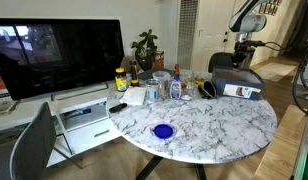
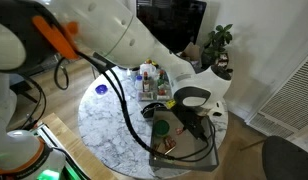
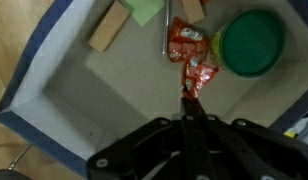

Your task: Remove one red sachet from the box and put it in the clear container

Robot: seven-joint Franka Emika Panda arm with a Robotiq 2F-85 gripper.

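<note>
Black gripper [image 3: 189, 106] is filling the bottom of the wrist view, jaws drawn together and pinching the lower end of a red sachet [image 3: 200, 72]. Marble table [image 1: 219, 140] is carrying everything. Box [image 1: 237, 86] is sitting at the table's edge, below the arm [image 1: 244, 25], and the gripper is hanging inside it. On the box floor, a tub with a round green lid [image 3: 252, 42] is standing just beside the pinched sachet. A wooden block [image 3: 109, 27] is lying well apart. A second red sachet [image 3: 184, 38] is lying on the box floor.
</note>
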